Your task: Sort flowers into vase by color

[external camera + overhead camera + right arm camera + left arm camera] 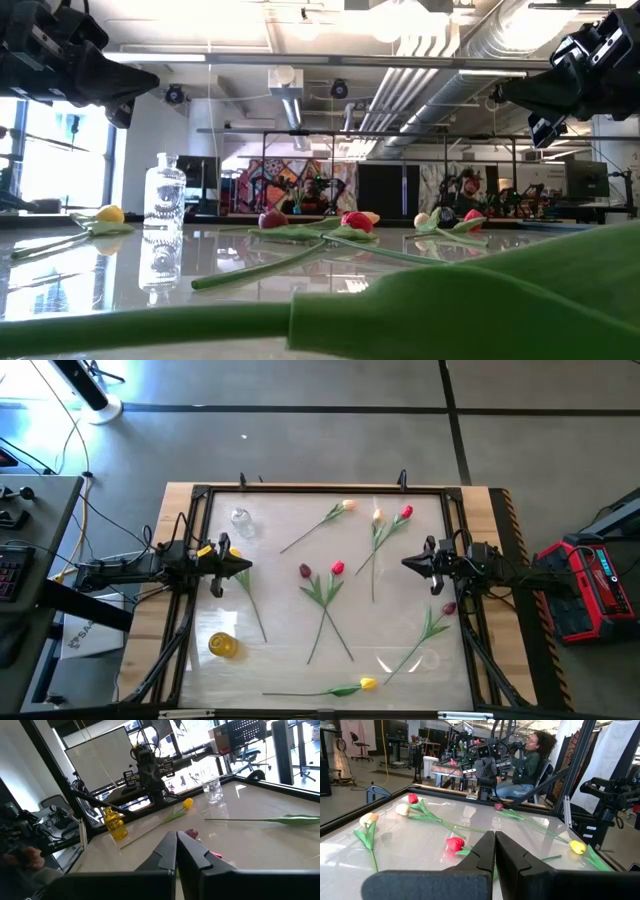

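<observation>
A clear glass vase (164, 195) is standing upright on the glossy desk (230, 270), while tulips (352, 224) are lying flat beside and in front of it and one green stem (420, 305) is lying along the near edge.

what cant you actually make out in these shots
- Low view: a green stem lying right in front of the lens is cut off by the frame edges; its flower head is out of view, so its colour cannot be told.
- Low view: the yellow vase does not show.
- High view: the clear vase is faint against the glossy table; its shape is hard to make out.
- Left wrist view: both vases are out of frame.
</observation>
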You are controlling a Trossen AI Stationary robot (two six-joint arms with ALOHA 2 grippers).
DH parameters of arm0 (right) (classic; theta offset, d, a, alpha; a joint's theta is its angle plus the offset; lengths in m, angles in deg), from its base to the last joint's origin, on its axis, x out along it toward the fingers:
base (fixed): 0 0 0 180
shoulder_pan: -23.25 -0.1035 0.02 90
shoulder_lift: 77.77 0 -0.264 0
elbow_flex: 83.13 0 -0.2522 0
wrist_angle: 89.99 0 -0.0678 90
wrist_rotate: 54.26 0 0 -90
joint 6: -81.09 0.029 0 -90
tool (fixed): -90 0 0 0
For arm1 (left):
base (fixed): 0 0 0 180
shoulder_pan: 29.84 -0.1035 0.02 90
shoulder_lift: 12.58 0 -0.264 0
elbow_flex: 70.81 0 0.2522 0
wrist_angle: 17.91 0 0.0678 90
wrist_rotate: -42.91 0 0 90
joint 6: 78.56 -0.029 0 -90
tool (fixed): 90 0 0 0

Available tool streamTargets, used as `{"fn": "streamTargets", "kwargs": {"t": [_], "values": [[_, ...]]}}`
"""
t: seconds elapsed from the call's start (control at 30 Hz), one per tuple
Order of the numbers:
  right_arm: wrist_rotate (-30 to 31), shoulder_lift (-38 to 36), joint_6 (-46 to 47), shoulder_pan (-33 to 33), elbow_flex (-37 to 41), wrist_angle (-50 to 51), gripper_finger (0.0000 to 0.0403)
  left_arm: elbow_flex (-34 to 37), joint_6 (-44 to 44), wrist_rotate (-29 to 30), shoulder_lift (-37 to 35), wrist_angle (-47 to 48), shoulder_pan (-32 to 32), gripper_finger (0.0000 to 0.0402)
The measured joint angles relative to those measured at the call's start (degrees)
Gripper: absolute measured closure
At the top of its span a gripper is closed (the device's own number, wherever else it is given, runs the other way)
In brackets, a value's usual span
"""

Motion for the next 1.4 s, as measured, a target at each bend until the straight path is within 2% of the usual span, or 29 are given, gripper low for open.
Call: {"fn": "streamTargets", "kwargs": {"t": [0.2,0.4,0.5,0.7,0.83,0.9,1.03,1.27,1.4], "values": [[0.0,0.0,0.0,0.0,0.0,0.0,0.0402,0.0,-0.1,0.0,0.0,-0.1,0.0,0.0401],[0.3,0.0,-0.1,0.0,0.0,0.0,0.0402,0.0,-6.0,0.0,0.0,-6.2,0.0,0.0402],[2.4,0.0,0.1,0.1,0.0,0.1,0.0402,0.0,-5.6,0.0,0.0,-8.0,0.0,0.0401],[2.6,0.0,0.0,0.1,0.0,0.1,0.0402,0.0,-5.6,0.1,0.0,-8.3,0.0,0.0401],[3.1,0.0,-1.8,0.1,0.0,-0.1,0.0402,0.0,-5.6,3.1,0.0,-8.2,0.0,0.0402],[5.0,0.0,-5.1,0.1,0.0,-1.1,0.0402,0.0,-5.6,5.0,0.0,-8.2,0.0,0.0401],[12.7,0.0,-8.1,0.1,0.0,-4.3,0.0402,0.0,-5.6,7.4,0.0,-8.3,0.0,0.0402],[24.9,0.0,-1.3,0.1,0.0,-7.2,0.0402,0.0,-6.6,10.7,0.0,-15.7,0.0,0.0401],[26.6,0.0,-1.0,0.1,0.0,-4.7,0.0402,0.0,-6.5,15.1,0.1,-17.4,0.0,0.0402]]}}
